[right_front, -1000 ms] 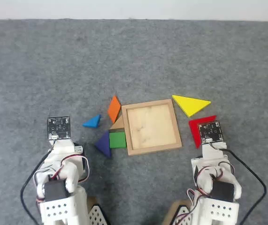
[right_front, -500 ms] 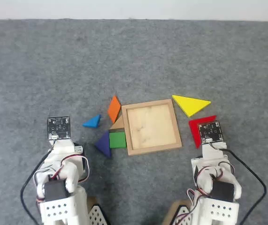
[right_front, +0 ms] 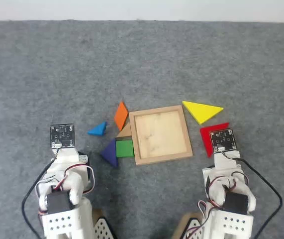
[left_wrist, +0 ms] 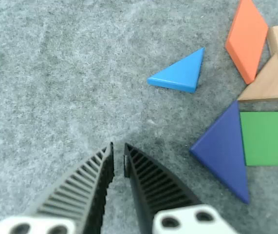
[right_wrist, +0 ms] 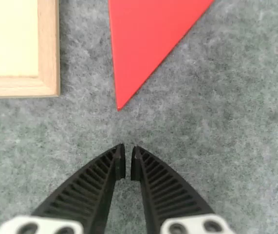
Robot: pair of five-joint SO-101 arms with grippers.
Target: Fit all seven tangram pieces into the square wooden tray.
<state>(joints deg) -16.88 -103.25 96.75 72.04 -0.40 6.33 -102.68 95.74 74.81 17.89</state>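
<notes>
At the counter's middle: the square wooden tray (right_front: 163,159) lies flat on the grey felt of the counter (right_front: 181,59), turned a little askew. Its floor is bare, and none of the seven pieces is in it yet.
Left of the tray: five pieces. The orange parallelogram (right_front: 121,115) sits by the far left corner. The plain wood triangle (right_front: 125,132) and the green square (right_front: 125,148) lie close against the left rim. The purple triangle (right_front: 110,152) lies against the green square's outer side. The small blue triangle (right_front: 98,130) lies apart, farther left.
Right of the tray: the yellow triangle (right_front: 201,110) lies off the far right corner. The red triangle (right_front: 206,138) lies beside the right rim, partly under the right arm's wrist.
Why so laid: as I judge it, the pieces are split so each arm has a share within reach, with the tray between them for both.
Left pincer (left_wrist: 119,148): low over bare felt, all but closed with a thin slit between the tips, holding nothing. The purple triangle lies to its right, the blue one ahead and to the right.
Right pincer (right_wrist: 127,147): likewise nearly closed and empty. Its tips are aimed at the sharp corner of the red triangle, near but not touching.
Stage: the very start, by my judgement, with nothing gripped and nothing placed.
Next move calls for: the fingers to spread wide enough to take a flat piece by its edges.
</notes>
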